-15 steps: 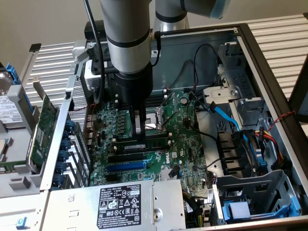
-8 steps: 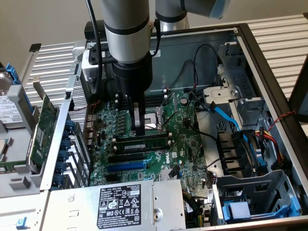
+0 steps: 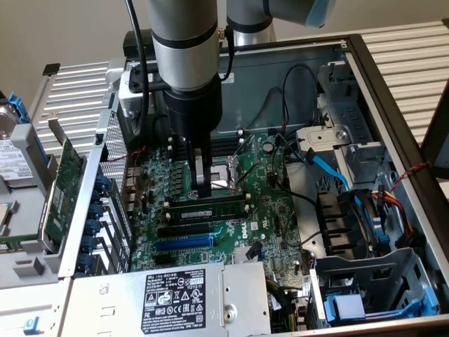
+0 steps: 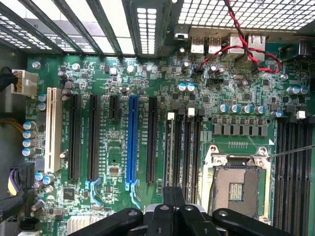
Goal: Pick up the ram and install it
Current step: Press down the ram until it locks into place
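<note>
My gripper is pinched shut above the ram, which stands in a slot mid-motherboard. I judge it light, stiff, fragile; hold its long edges.

Closed claw hovers over ram in motherboard.

Open case top gives access from above; hand is low between the ram and CPU socket. Cables cross beside.

Silver-grey tubular arm, black wrist section, black cable alongside, light-blue joint cap, black end effector
</note>
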